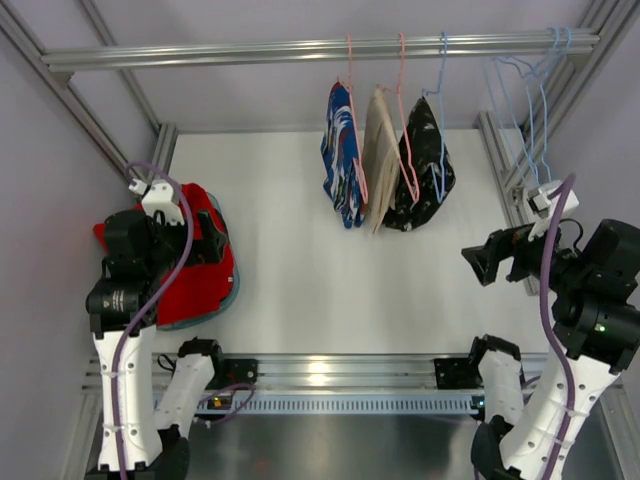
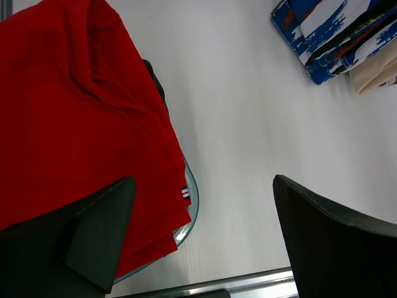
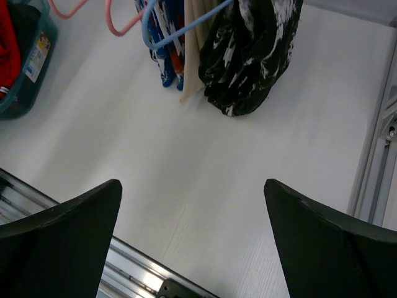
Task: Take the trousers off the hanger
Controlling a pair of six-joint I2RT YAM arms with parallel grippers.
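Blue trousers point(image 1: 342, 155), beige trousers point(image 1: 378, 158): folded over hangers point(image 1: 350, 70) beneath the rail point(image 1: 250, 50), likely hung there for picking. Left gripper point(image 2: 201, 186), right gripper point(image 3: 192, 186): fingers spread, empty, well short of the rail.

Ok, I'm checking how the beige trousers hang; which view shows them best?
Top external: the beige trousers hang there in full length. Right wrist shows a thin strip; left wrist only a corner.

Bare central tabletop point(image 1: 320, 290) gives free passage. Hanging trousers point(image 1: 341, 150) and black garment point(image 1: 425, 165) obstruct the far centre; red cloth point(image 1: 198, 280) obstructs the left.
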